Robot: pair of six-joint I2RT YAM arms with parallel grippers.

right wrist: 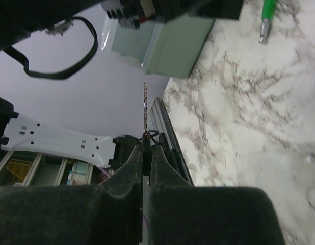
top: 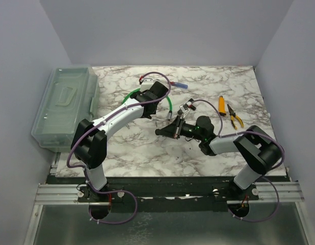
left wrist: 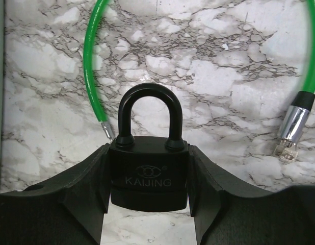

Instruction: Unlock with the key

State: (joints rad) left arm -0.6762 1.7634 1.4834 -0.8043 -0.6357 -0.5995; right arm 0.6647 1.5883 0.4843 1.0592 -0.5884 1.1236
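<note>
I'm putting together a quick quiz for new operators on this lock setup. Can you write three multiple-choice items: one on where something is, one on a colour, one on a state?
1. Where is the clear plastic box?
A. at the right edge of the table
B. at the left edge of the table
C. between the two arms

2. What colour is the cable lying near the padlock?
A. green
B. red
C. blue

3. The right gripper is:
A. open and empty
B. shut on the cable
C. shut on the key

Answers:
1 B, the top view shows it by the left wall.
2 A, the left wrist view shows a green loop.
3 C, it pinches the thin key edge-on.
</note>
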